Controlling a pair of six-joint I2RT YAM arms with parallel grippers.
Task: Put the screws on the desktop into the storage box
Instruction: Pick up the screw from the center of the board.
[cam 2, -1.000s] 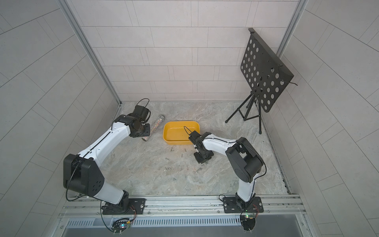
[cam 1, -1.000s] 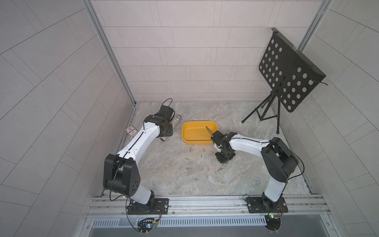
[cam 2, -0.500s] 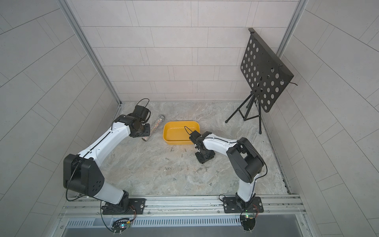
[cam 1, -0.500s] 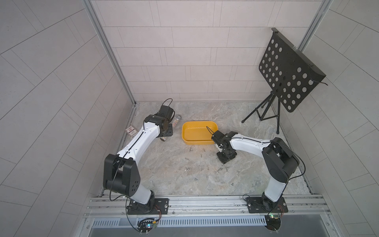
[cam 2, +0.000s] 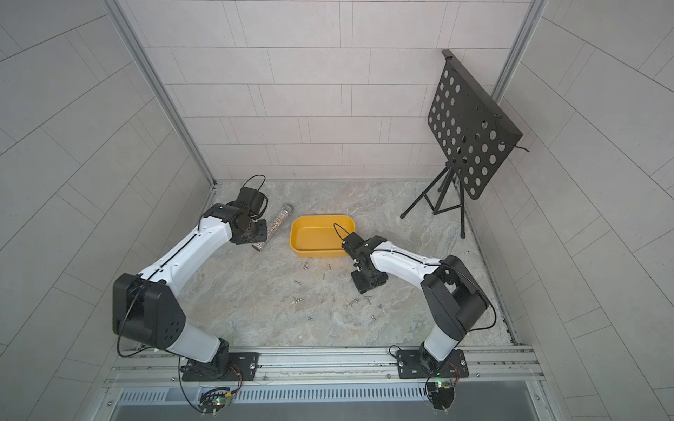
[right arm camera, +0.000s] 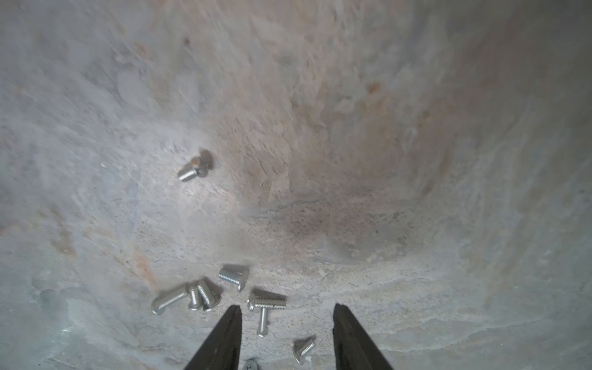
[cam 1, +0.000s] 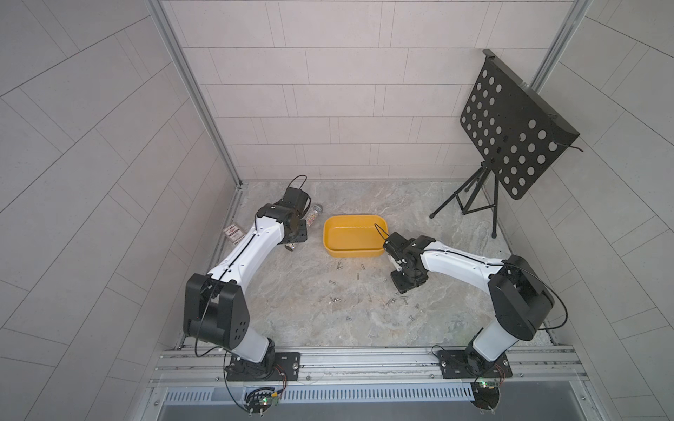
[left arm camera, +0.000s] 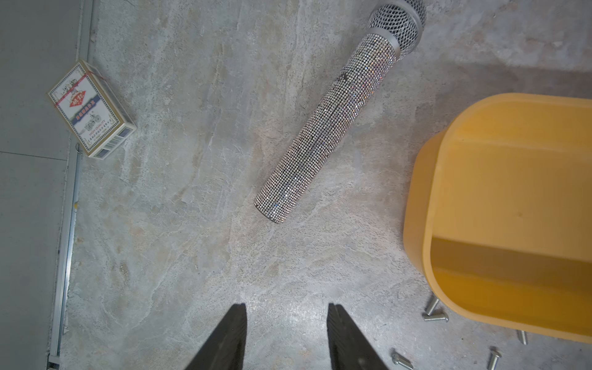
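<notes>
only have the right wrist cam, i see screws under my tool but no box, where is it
Observer: The yellow storage box sits farther back than the right tool, close beside its wrist and toward the left arm's side.
Operator: anything in it yet
Observer: It looks empty in both top views; the screws I can see all lie on the desktop.
Operator: and the left tool, is it busy
Observer: No, the left tool is open and empty on the box's other side, with a glittery microphone lying just ahead of it.
</notes>
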